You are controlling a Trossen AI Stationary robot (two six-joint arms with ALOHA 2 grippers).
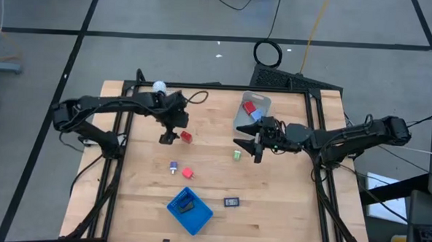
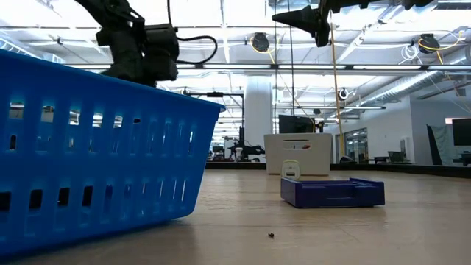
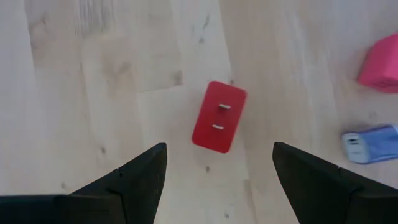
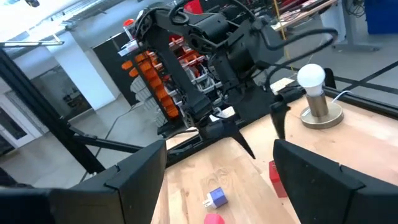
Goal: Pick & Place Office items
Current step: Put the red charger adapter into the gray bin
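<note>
Your left gripper (image 3: 217, 163) hangs wide open and empty over the red block (image 3: 218, 116) — right gripper (image 1: 248, 148) likewise open, well apart.

Both arms are dark, almost black, built of slim tube links joined by thicker, rounded joints. The left arm (image 1: 107, 109) carries a black cable that loops near its wrist. The right arm (image 1: 354, 136) looks the same in build. Each ends in two flat, pointed black fingers (image 3: 134, 180), matte and tapering like wedges, without visible markings.
</note>
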